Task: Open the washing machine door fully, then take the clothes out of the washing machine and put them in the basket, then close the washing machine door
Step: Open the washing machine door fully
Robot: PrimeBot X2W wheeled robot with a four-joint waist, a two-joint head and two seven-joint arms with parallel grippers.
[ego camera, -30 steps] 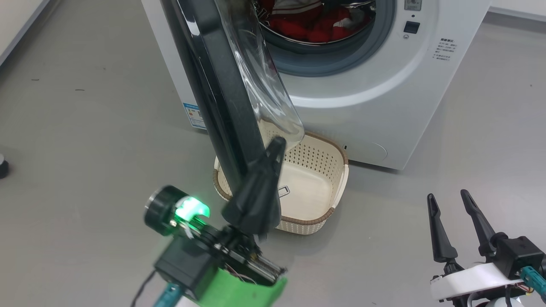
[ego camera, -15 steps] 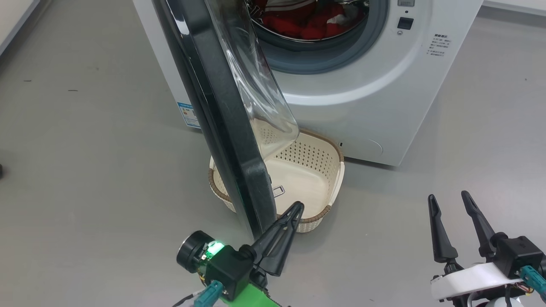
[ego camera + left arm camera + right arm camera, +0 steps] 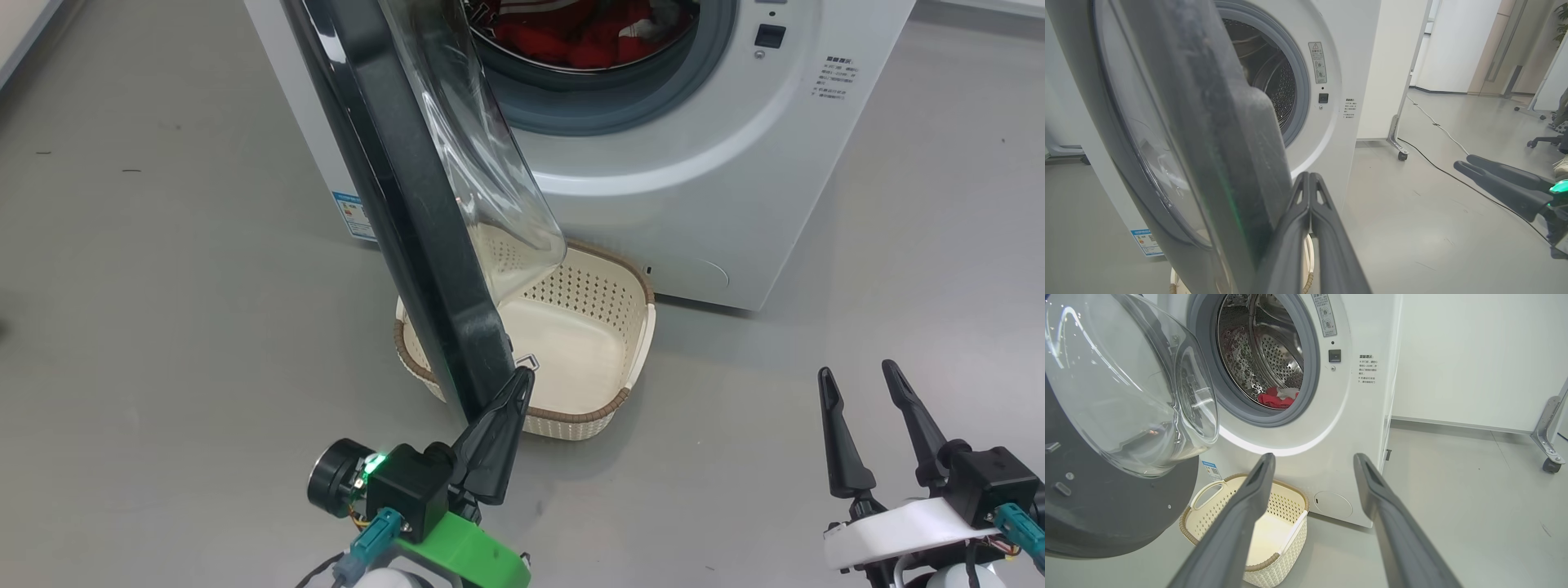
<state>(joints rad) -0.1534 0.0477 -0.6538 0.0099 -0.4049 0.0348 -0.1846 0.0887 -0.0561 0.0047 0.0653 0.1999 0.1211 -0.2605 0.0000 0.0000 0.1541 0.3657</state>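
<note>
The washing machine [image 3: 694, 188] stands at the top of the head view, its door [image 3: 408, 204] swung out edge-on toward me with the glass bowl facing right. Red clothes [image 3: 588, 37] lie in the drum, also in the right wrist view [image 3: 1276, 398]. The cream basket [image 3: 629, 392] sits empty on the floor below the door. My left gripper [image 3: 522, 377] is shut on nothing, its tip beside the door's near lower edge [image 3: 1229, 143]; I cannot tell whether they touch. My right gripper [image 3: 856, 371] is open and empty at the lower right, aimed at the machine [image 3: 1314, 457].
Grey floor spreads around the machine. A black cable [image 3: 1437, 163] runs across the floor to the right, past a wheeled panel foot [image 3: 1400, 155]. An office chair base [image 3: 1539, 141] stands farther right. A blue label [image 3: 351, 214] marks the machine's lower left front.
My left gripper has dropped from high beside the door's glass to the door's lower near edge, still shut. The head view has shifted slightly. The right gripper has held still.
</note>
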